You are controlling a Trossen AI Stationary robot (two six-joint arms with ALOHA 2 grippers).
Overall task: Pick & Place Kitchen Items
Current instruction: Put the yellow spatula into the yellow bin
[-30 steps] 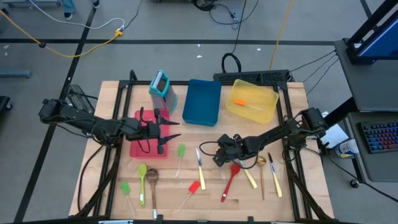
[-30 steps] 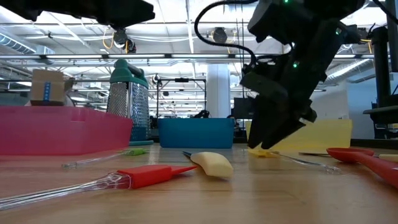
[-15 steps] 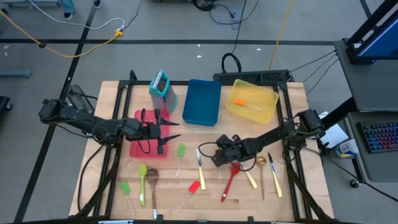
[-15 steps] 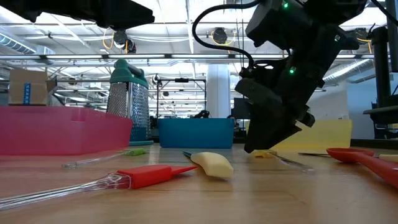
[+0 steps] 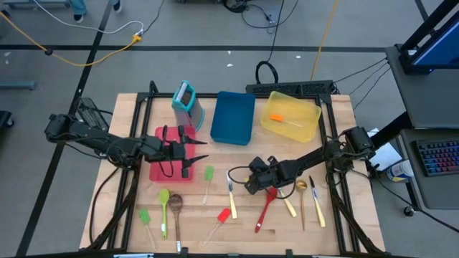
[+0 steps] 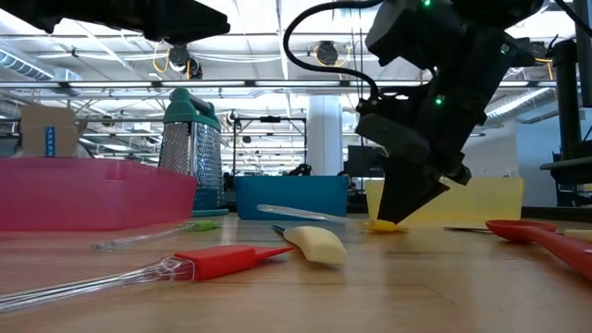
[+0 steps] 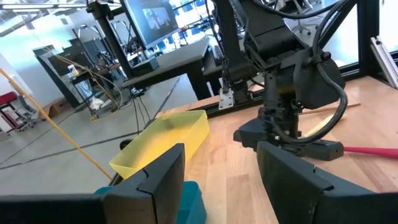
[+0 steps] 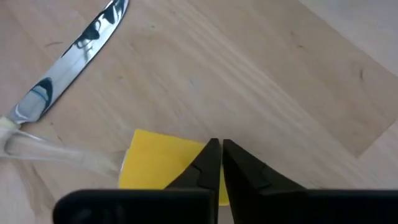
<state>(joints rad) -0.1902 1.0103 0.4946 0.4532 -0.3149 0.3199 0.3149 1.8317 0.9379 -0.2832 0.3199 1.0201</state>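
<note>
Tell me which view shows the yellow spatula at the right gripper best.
Right wrist view: the yellow spatula shows at the bottom of the frame, clear handle visible, with the right gripper shut at its edge. The low view shows only a yellow sliver under the gripper. In the high view the arm hides it; the left wrist view shows none.

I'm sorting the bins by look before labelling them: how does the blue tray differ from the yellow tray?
The flat blue plastic tray is opaque, while the yellow plastic tray is see-through. In the high view the blue one shows nothing inside; the yellow one holds an orange-headed mini spatula. The blue tray sits squarer to the table edges, the yellow one skewed. Both are rectangular, open-topped and stand side by side at the table's far edge.
</note>
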